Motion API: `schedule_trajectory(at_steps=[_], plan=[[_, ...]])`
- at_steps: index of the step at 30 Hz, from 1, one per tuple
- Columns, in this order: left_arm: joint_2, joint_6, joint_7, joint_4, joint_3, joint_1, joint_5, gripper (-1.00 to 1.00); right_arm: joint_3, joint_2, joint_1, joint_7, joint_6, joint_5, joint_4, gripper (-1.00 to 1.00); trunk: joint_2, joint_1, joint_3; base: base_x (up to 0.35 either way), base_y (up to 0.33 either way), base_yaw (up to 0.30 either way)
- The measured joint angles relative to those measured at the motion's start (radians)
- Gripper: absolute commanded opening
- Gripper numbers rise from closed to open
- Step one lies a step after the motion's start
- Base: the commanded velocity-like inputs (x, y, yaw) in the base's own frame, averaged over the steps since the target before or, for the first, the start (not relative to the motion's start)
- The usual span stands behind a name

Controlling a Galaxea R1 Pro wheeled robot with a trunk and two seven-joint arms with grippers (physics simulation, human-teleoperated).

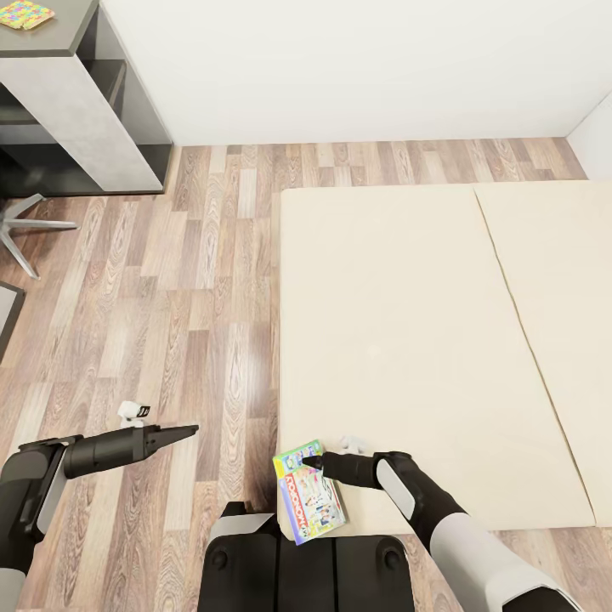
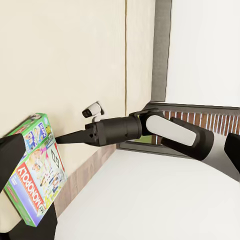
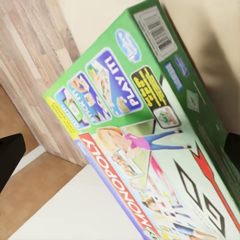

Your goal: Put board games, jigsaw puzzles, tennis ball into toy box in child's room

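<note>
The Monopoly board game (image 1: 308, 493) is a flat green box with a red banner and cartoon print, tilted at the near corner of the beige bed (image 1: 408, 340), overhanging the edge toward the wood floor. A confetti-coloured jigsaw puzzle (image 1: 24, 14) lies flat on the table (image 1: 64, 34) far left

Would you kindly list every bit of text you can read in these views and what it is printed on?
"MONOPOLY": red banner on the board game at the right gripper.
"PLAY IT!": blue panel on the same box.
Barcode, yellow-black badge and small logos there: too small or blurred to read.
Jigsaw puzzle on the table: no lettering readable.
</note>
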Motion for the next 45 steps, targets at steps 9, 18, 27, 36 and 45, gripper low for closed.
schedule_trajectory(at_steps=[9,18,27,36,45], plan=[[0.000,0.000,0.000,0.000,0.000,0.000,0.000,1.00,0.000,0.000,0.000,0.000,-0.001,0.000,0.000,1.00,0.000,0.000,0.000,0.000,0.000,0.000],[0.000,0.000,0.000,0.000,0.000,0.000,0.000,1.00,0.000,0.000,0.000,0.002,0.000,-0.001,0.000,1.00,0.000,0.000,0.000,0.000,0.000,0.000],[0.000,0.000,0.000,0.000,0.000,0.000,0.000,1.00,0.000,0.001,0.000,0.005,0.000,-0.001,0.000,1.00,0.000,0.000,0.000,0.000,0.000,0.000],[0.001,0.000,0.000,0.000,0.001,0.000,0.000,1.00,0.000,0.000,0.000,0.005,0.000,-0.001,0.000,1.00,0.000,0.000,0.000,0.000,0.000,0.000],[0.001,0.000,0.000,0.000,0.002,0.000,0.000,1.00,0.000,0.000,0.000,0.005,0.000,-0.001,0.000,1.00,0.000,0.000,0.000,0.000,0.016,0.000]])
